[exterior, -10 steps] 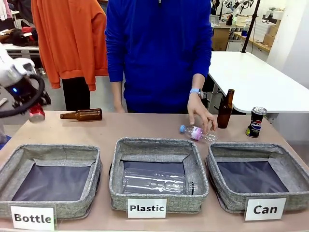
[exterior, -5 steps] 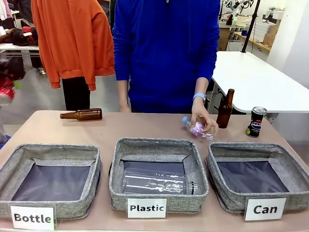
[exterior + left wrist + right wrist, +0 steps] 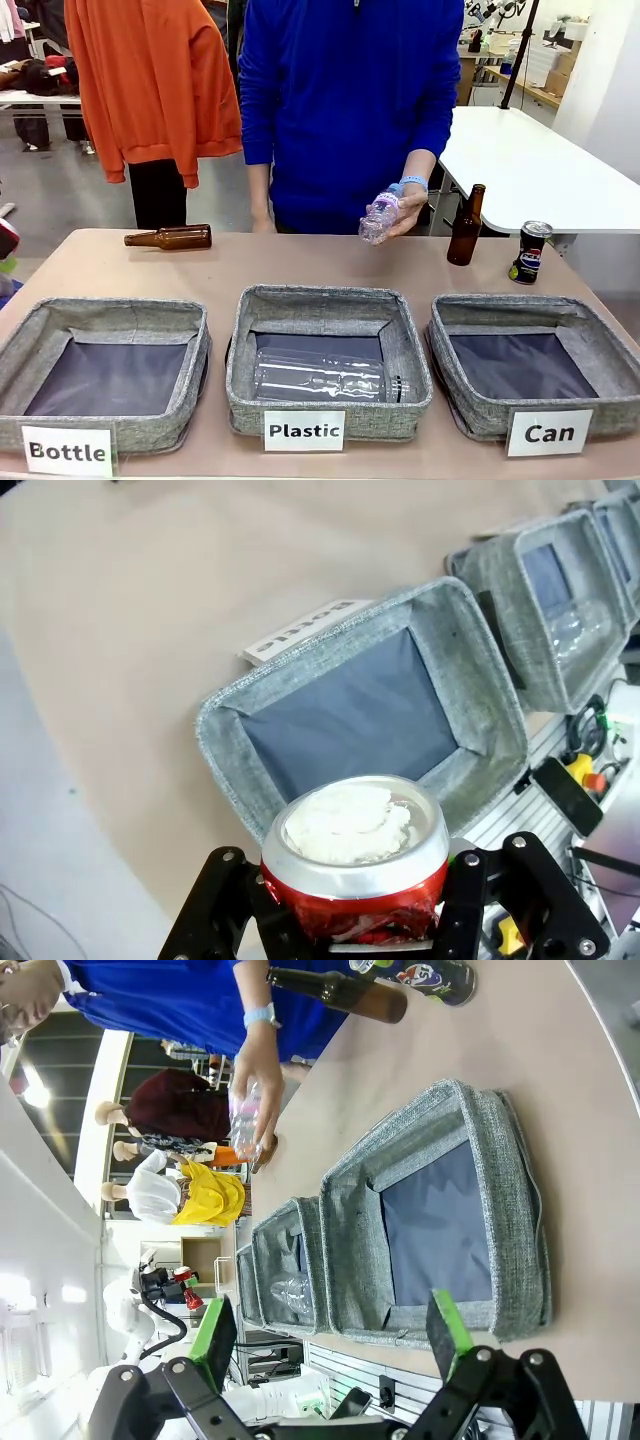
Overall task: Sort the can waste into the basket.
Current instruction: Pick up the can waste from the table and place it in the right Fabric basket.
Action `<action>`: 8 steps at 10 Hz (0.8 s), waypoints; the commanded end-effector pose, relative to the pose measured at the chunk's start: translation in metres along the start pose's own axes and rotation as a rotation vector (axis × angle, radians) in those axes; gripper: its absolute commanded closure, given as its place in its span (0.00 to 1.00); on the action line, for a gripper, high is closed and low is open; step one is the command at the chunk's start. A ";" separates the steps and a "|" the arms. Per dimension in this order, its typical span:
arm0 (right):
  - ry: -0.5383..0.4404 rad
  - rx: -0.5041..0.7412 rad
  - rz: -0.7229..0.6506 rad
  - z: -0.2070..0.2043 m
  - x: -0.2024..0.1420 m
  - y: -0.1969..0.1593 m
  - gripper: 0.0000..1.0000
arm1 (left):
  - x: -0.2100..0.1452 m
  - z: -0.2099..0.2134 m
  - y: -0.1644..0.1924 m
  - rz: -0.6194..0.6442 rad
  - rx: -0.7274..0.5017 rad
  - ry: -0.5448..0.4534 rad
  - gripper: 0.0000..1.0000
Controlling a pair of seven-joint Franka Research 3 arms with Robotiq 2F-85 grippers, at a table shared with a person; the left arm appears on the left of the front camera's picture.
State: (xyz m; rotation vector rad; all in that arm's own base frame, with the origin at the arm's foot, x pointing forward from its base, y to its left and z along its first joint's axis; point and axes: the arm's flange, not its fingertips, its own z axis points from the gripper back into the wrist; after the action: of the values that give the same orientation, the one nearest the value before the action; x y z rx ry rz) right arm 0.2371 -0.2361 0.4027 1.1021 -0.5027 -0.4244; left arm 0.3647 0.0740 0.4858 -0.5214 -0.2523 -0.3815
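Observation:
In the left wrist view my left gripper point(image 3: 355, 905) is shut on the red can point(image 3: 355, 875), whose silver top point(image 3: 350, 825) faces the camera. It hangs out to the left of the "Bottle" basket point(image 3: 335, 630). The black can point(image 3: 531, 252) stands upright on the table at the far right, behind the grey "Can" basket point(image 3: 520, 305). My right gripper point(image 3: 332, 1340) is open with nothing between its green pads, off to the side of that same basket point(image 3: 520, 1210); the black can point(image 3: 440, 975) lies beyond it.
The person's hand holds a small plastic bottle point(image 3: 380, 215) up above the table's far side. An upright brown bottle point(image 3: 465, 225) stands beside the black can and another point(image 3: 170, 237) lies at the far left. The "Plastic" basket point(image 3: 320, 298) holds a clear bottle.
My left arm with the red can has swung out past the front view's left edge. The person has lifted the small plastic bottle off the table.

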 end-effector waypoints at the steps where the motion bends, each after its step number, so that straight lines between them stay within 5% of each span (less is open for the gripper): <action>1: -0.014 0.024 0.023 0.000 0.003 0.000 0.00 | 0.005 0.001 -0.006 0.000 -0.006 0.011 1.00; 4: -0.014 0.024 0.023 0.000 0.003 0.000 0.00 | 0.002 -0.001 -0.003 -0.006 -0.003 0.004 1.00; 5: 0.000 0.000 0.000 0.000 0.000 0.000 0.00 | 0.023 -0.031 -0.059 -0.237 -0.016 -0.006 1.00; 8: -0.020 -0.043 -0.010 0.062 -0.007 0.003 0.00 | 0.088 -0.110 -0.203 -0.671 -0.079 0.035 1.00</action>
State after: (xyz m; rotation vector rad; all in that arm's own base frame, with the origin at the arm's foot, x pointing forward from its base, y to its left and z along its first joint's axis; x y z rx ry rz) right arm 0.2110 -0.2600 0.4201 1.0714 -0.5184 -0.4298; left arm 0.3493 -0.1409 0.5210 -0.4794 -0.3379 -0.9355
